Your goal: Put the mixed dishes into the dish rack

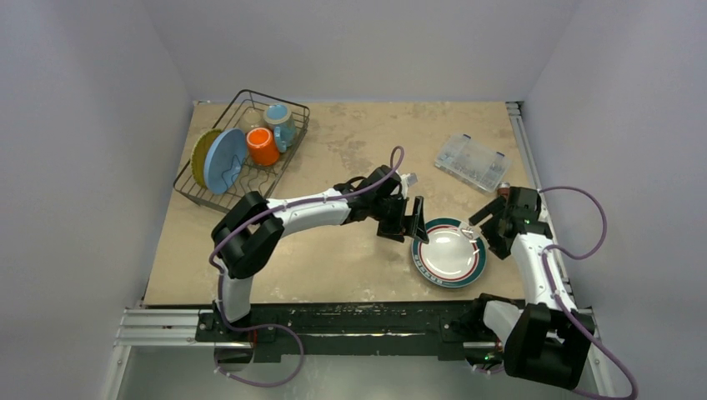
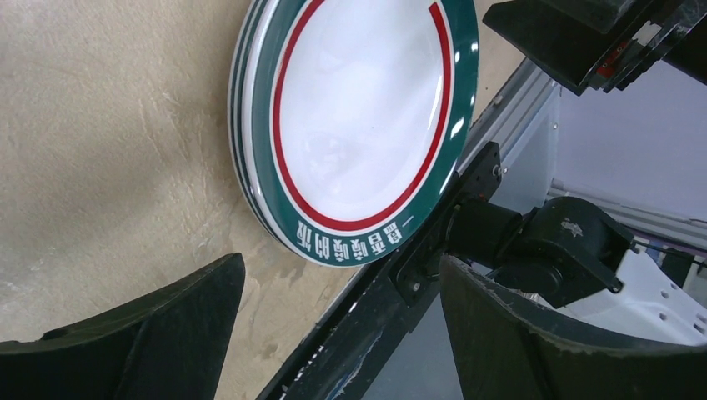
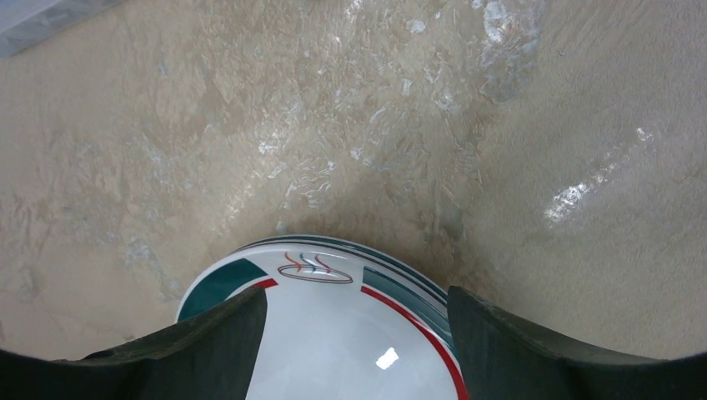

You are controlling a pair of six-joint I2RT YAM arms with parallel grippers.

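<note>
Top external view, from the left: the dish rack [image 1: 242,148] sits at the table's [image 1: 350,267] far left corner, its long axis running diagonally from near-left to far-right. At its near-left end the yellow woven plate [image 1: 198,154] and the plain blue plate [image 1: 223,161] stand on edge, side by side, the blue one's face turned to the right. Just right of them in the rack is the orange cup [image 1: 263,147], and beyond it, at the far end, the blue mug [image 1: 279,123].

Past mid-table, the left gripper [image 1: 417,227] hangs at the left edge of the white teal-rimmed plate [image 1: 448,254], which lies flat and face up near the front right; being round, it has no long axis, and its lettered rim section points toward the near edge. In the left wrist view the fingers are spread with nothing between them.

The right gripper [image 1: 475,229] is over the plate's far-right rim. Its wrist view shows the fingers wide apart above the plate, not clamped on it.

Farther right and back lies a clear plastic compartment box [image 1: 473,162].
</note>
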